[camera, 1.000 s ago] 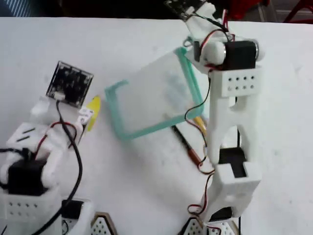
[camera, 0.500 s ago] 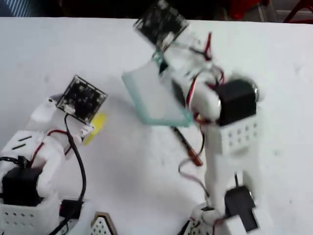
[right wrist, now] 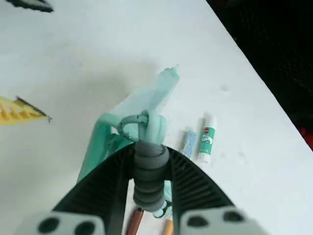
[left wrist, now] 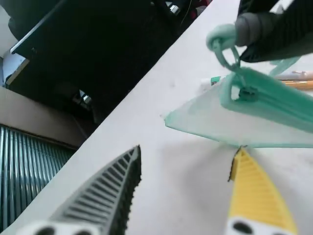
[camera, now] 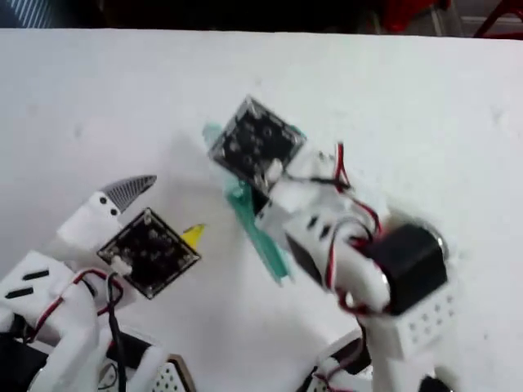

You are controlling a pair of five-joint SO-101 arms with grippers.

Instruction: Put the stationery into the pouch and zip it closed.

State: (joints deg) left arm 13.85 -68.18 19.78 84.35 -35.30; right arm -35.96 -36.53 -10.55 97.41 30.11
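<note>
right gripper (right wrist: pixel 146 164) fingers (right wrist: pixel 195 186) pinch zip pull (right wrist: pixel 148 178) — pouch (right wrist: pixel 142 104) tilts up from them, likely for unzipping | left gripper (left wrist: pixel 187 159) fingers (left wrist: pixel 110 193) spread beside pouch corner — ready to brace

High view overhead; wrist views close, share pouch (left wrist: pixel 264 100).

- Your pouch (left wrist: pixel 230 125) looks like frosted, see-through soft plastic, smooth, with matt mint-green edging.
- Its zip pull (right wrist: pixel 142 125) is a mint-green loop that looks rubbery, with a matt grey sleeve (right wrist: pixel 148 178).
- Your left gripper (left wrist: pixel 188 152) has one grey finger (left wrist: pixel 105 196) and one yellow finger (left wrist: pixel 254 191), both ribbed matt plastic.
- Your right gripper (right wrist: pixel 149 161) has black plastic fingers (right wrist: pixel 193 183) with fine ridges.
- The table (camera: pixel 122 82) is white, smooth and matt.
- The glue stick (right wrist: pixel 206 138) looks like smooth white plastic.
</note>
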